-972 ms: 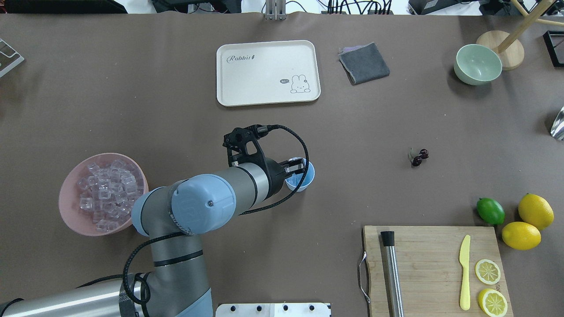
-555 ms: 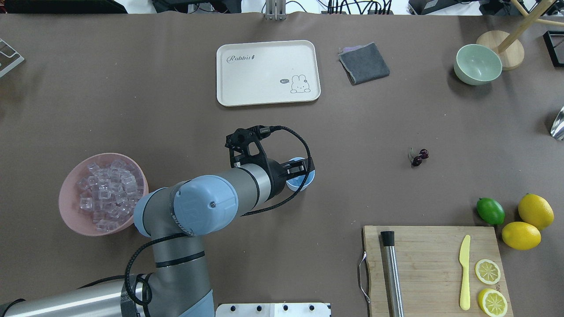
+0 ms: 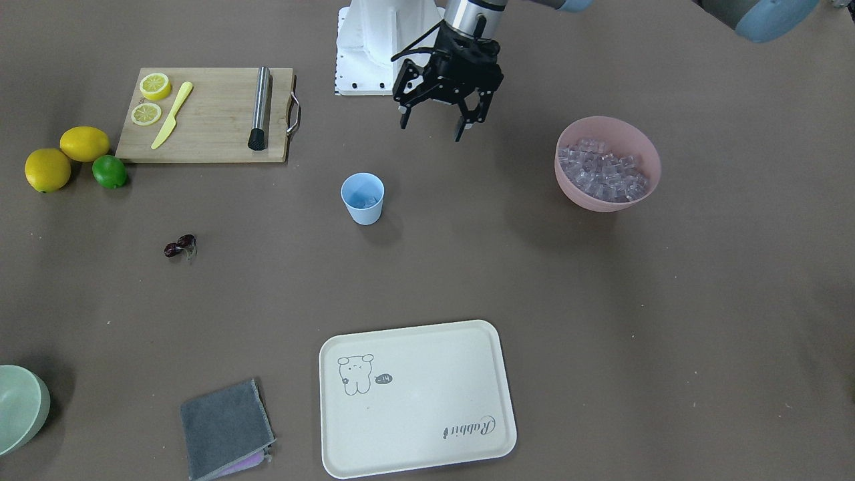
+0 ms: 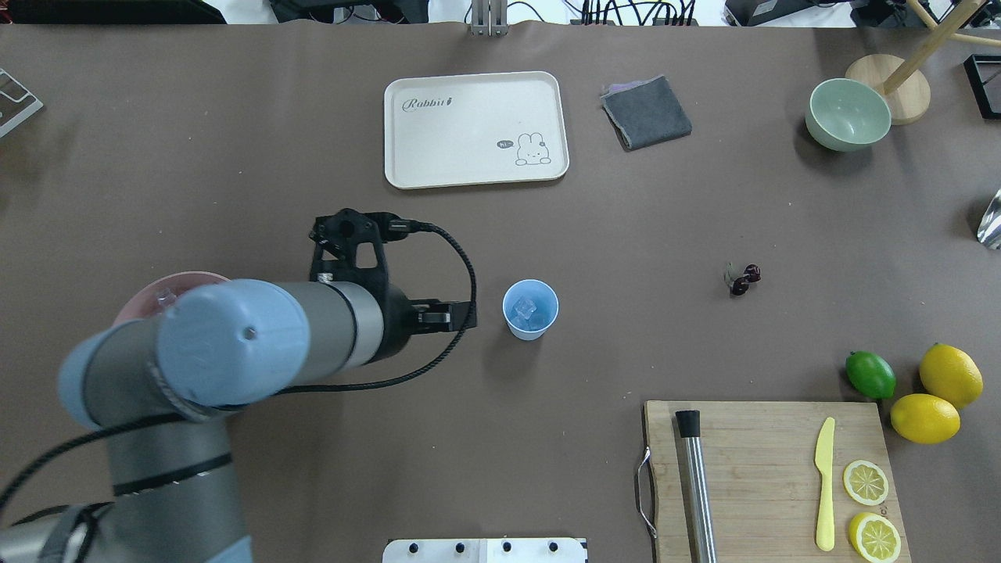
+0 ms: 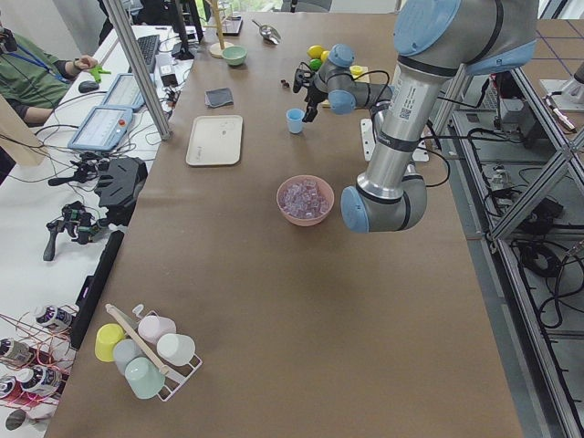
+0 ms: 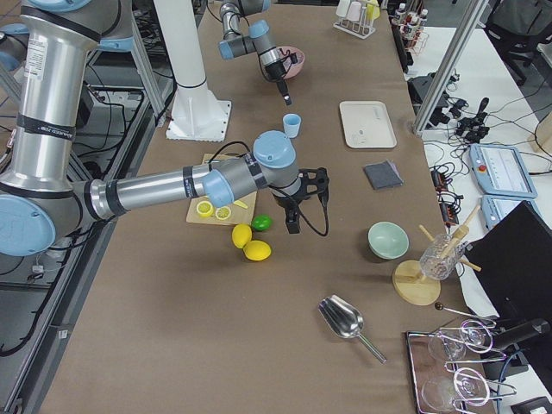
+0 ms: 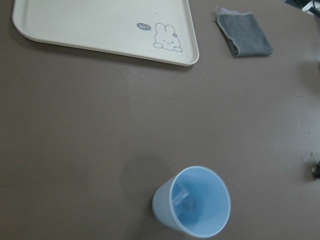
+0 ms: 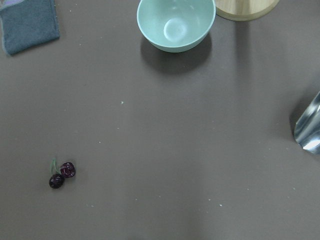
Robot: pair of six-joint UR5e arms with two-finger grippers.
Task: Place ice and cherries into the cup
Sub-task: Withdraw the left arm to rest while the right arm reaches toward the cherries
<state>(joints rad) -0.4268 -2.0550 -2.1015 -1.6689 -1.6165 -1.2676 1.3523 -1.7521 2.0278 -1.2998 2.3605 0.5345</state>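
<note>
Broadly, the brown table (image 4: 235, 156) fills every view. The left arm (image 4: 235, 344) reaches in from the near left toward the middle. The left gripper (image 3: 432, 130) hangs above the table to the left of the cup (image 3: 364, 212), apart from it, with its fingers spread wide and nothing between them. The right arm (image 6: 172, 190) stretches over the right half, and the right gripper (image 6: 293, 222) points down there. It shows only in the side view, and it is wide open.

A wooden cutting board (image 4: 766, 469) lies at the near right. A cream tray (image 4: 469, 117) lies far from the robot, about mid-table. The pink bowl (image 3: 601, 204) stands at the left, heaped with ice (image 3: 604, 177). A pale green bowl (image 4: 848, 117) sits at the far right. A folded grey cloth (image 4: 647, 112) lies just right of the tray.

The cup stands upright near the table's middle, between the pink bowl and the cherries. Two lemons (image 4: 950, 375) and a lime (image 4: 870, 374) sit beside the board's far right corner.

The cherries (image 4: 743, 279) lie on the bare table, well to the right of the cup. A few cubes (image 4: 524, 310) lie at the bottom of the cup.
</note>
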